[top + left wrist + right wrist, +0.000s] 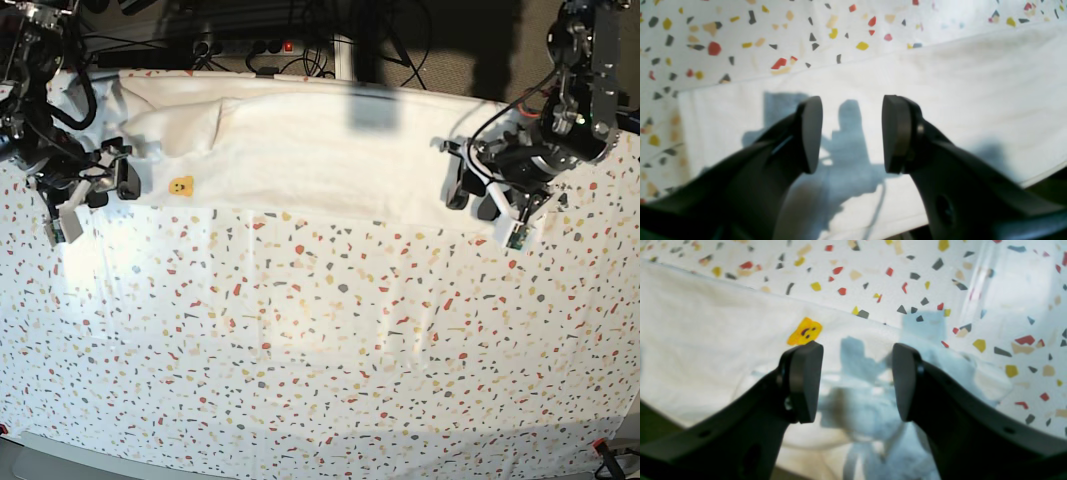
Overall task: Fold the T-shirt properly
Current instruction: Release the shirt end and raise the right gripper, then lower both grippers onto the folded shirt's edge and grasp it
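T-shirt [320,150] lies left-to-right along the far edge — both end effectors [852,135] [857,381] spread, empty.

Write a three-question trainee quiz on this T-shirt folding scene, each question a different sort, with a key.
1. True or false: the left pincer is shut on cloth.
2. Multiple choice: where does the T-shirt lie on the tabletop in the base view? A) across the far edge, as a long band B) bunched in the middle C) hanging off the near edge
3. Fill in: the small printed face beside the right pincer is coloured ____.

Key: 1 false, both pincers stand open with nothing between the pads. 2 A. 3 yellow.
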